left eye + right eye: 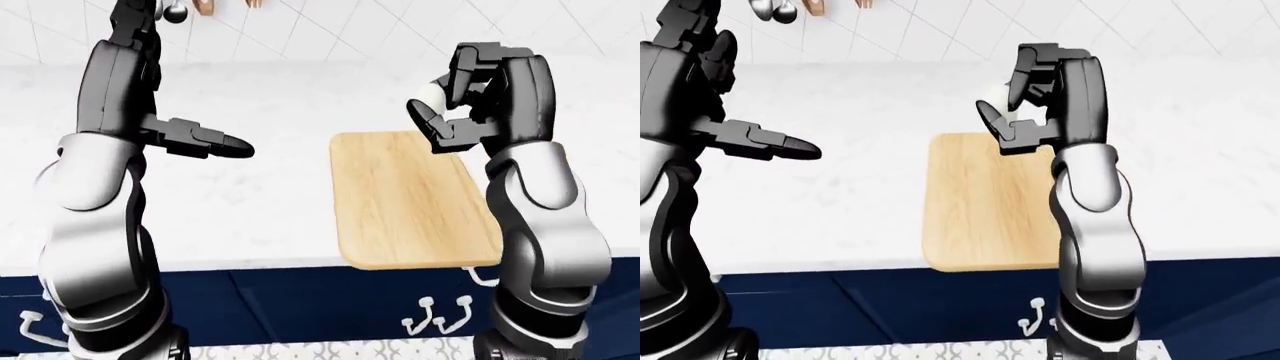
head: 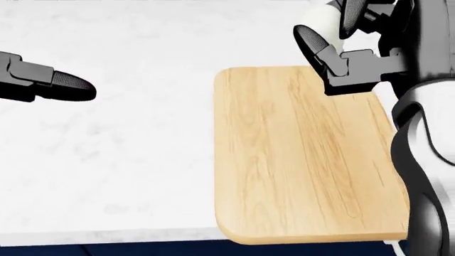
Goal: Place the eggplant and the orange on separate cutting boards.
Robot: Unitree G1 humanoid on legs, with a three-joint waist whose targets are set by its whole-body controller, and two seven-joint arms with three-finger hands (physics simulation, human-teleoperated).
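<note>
Right robot hand (image 1: 455,112): your fingers curl around a white object, above the cutting board's (image 2: 305,160) top edge.
Left robot hand (image 1: 200,139): fingers extended, empty, over bare tabletop (image 2: 113,160).

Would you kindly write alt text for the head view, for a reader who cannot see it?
A bare wooden cutting board lies on a white marble counter. The robot's right hand hovers over its top right corner, and its left hand reaches in from the left edge.

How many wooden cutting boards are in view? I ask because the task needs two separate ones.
1. A light wooden cutting board lies on the white marble counter, right of centre in the head view, below the right hand. A second board may lie out of view.
</note>
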